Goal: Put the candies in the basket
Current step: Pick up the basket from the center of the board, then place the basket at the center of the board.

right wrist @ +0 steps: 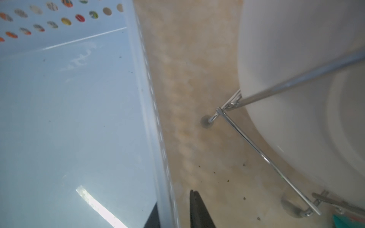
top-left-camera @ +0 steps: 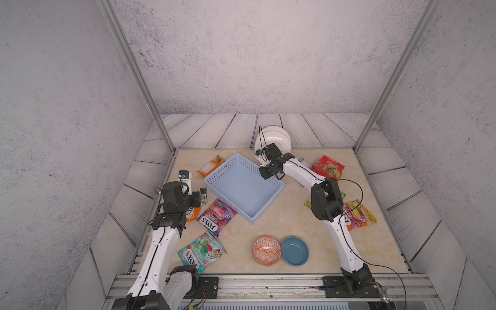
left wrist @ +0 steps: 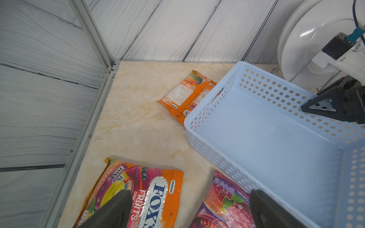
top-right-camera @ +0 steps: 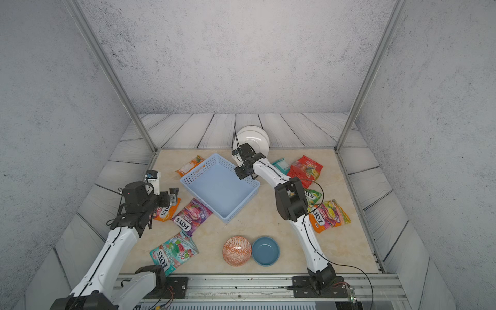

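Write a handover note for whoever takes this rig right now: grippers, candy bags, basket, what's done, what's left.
Left gripper: open, empty, over the orange FOX'S Fruits bag.
Right gripper: jaws straddle a basket wall, nearly closed; grip unclear.
Basket: empty.
Candies, all on the table: purple FOX'S Berries bag, teal FOX'S bag, orange bag against the basket, red bag, small teal bag, green FOX'S bag, orange-pink FOX'S bag.
Done: none. Left: all eight bags.
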`<state>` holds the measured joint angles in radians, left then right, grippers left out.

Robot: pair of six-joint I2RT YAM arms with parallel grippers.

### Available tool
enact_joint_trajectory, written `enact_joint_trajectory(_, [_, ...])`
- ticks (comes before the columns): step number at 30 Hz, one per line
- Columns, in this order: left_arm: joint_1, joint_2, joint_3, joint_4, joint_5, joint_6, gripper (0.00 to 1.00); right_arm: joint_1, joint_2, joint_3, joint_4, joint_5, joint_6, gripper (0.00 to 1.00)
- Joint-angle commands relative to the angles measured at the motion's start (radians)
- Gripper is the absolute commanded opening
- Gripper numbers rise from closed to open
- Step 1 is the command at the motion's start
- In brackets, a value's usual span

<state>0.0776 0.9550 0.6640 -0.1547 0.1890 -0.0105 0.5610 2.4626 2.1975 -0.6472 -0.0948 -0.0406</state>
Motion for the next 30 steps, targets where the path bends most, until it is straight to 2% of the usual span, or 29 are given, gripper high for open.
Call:
enact_joint_trajectory(1, [0.009, -0.016, -0.006, 0.012, 0.011, -0.008, 0.99, 0.002, -0.069, -0.019, -0.013, 0.025, -0.008, 0.13])
enact_joint_trajectory(5, [0.008, -0.009, 0.008, -0.007, -0.007, -0.007, 0.99, 0.001, -0.124, -0.014, -0.061, 0.038, -0.006, 0.04])
enact_joint_trajectory(11, [0.008, -0.012, 0.003, -0.002, 0.007, -0.011, 0.99, 0.002, -0.24, -0.061, -0.149, 0.06, 0.096, 0.03])
enact_joint_trajectory(20, [0.006, -0.013, 0.007, -0.004, 0.006, -0.02, 0.99, 0.002, -0.543, -0.468, 0.005, 0.052, 0.33, 0.0])
enact_joint_trajectory(30, [0.008, -0.015, 0.0, 0.007, 0.018, -0.013, 0.99, 0.002, -0.758, -0.762, 0.117, 0.144, 0.554, 0.0])
